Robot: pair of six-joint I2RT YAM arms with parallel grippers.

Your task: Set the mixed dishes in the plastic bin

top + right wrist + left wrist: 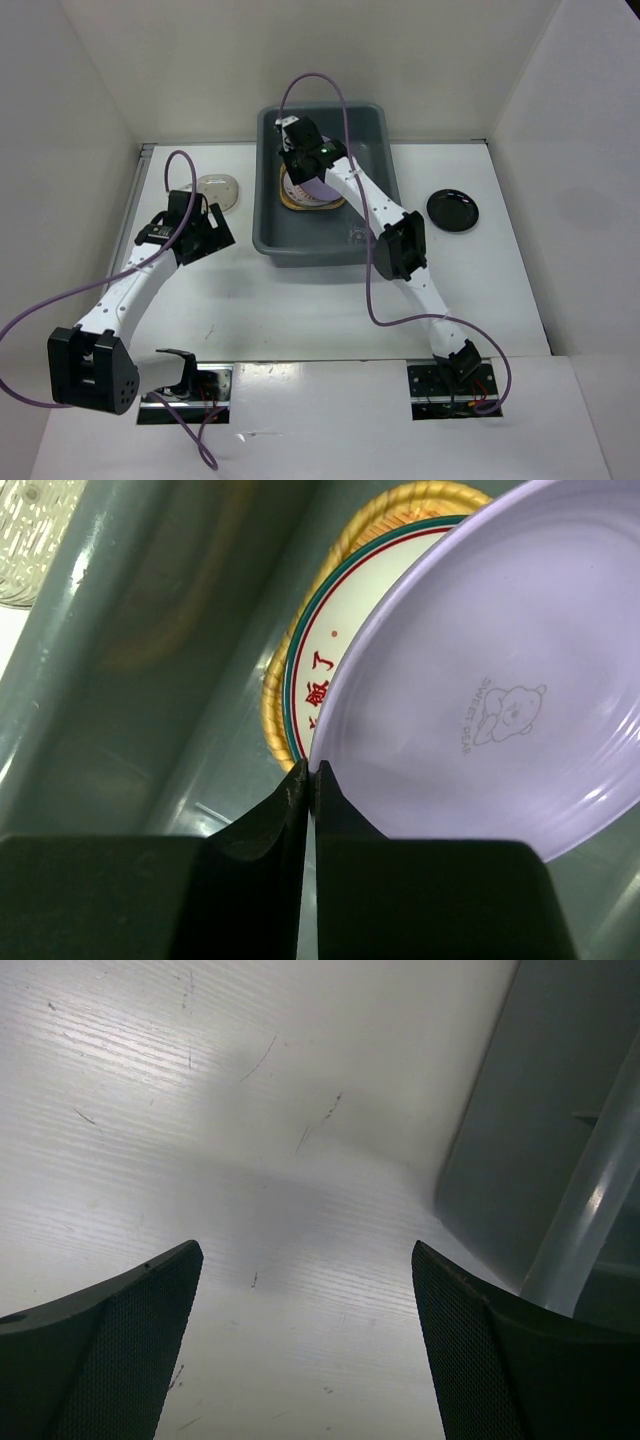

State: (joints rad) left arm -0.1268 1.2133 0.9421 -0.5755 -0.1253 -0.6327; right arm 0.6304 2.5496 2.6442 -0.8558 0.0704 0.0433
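Observation:
The grey-blue plastic bin (270, 180) stands at the middle back. My right gripper (303, 165) reaches into it and is shut on the rim of the lilac round plate (322, 187), which it holds tilted. In the right wrist view, the gripper (312, 772) pinches the lilac plate (500, 680) above a white plate with red and green rings (325, 650). That plate lies on a golden ribbed piece (272, 695); I cannot tell whether this is the tray or the sunburst plate. The small black dish (453, 210) and small beige dish (218, 190) lie on the table. My left gripper (212, 235) is open and empty.
In the left wrist view, my open left gripper (305, 1270) hangs over bare white table, with the bin's outer wall (530, 1110) close on the right. A faint clear glass cup (357, 235) shows in the bin's near right corner. White walls enclose the table.

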